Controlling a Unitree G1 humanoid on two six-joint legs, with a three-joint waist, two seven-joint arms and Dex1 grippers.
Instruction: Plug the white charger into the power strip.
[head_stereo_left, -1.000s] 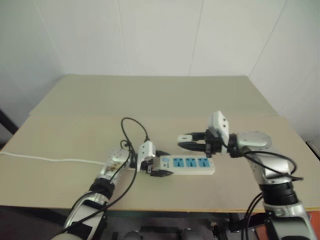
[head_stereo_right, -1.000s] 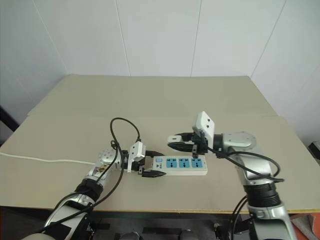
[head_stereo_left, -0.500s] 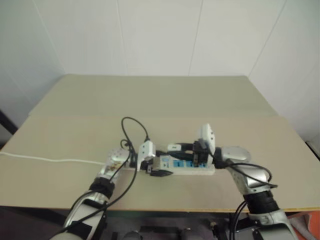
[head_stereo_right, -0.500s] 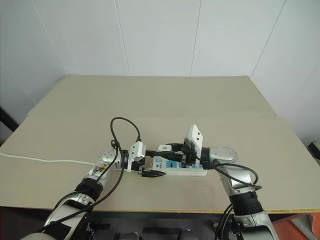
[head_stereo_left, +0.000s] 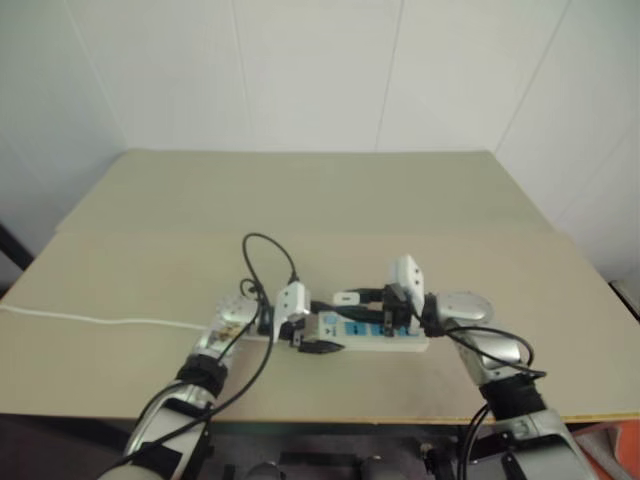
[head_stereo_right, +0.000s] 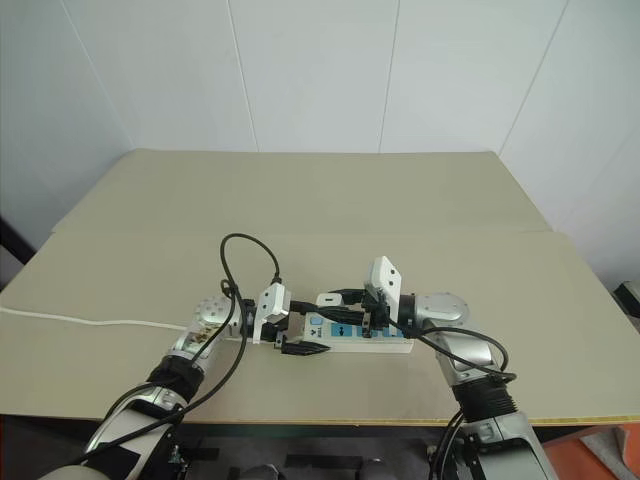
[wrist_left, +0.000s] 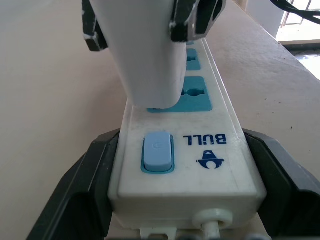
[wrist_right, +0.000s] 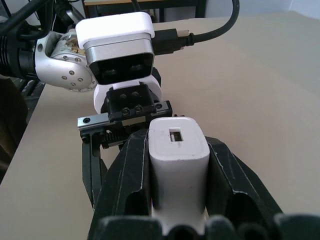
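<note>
Lowered, right hand (wrist_right: 177, 200) grips white charger (wrist_left: 145, 55) over power strip (wrist_left: 187, 165), which left hand (head_stereo_left: 305, 335) clamps.

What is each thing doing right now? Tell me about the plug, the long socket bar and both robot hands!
white charger: clamped in the right gripper, its bottom at the blue socket nearest the switch; whether fully seated cannot be told.
power strip: flat on the table, switch end gripped by the left gripper.
left gripper: shut on the power strip.
right gripper: shut on the white charger.
table: carries the strip and its thin white cord.
</note>
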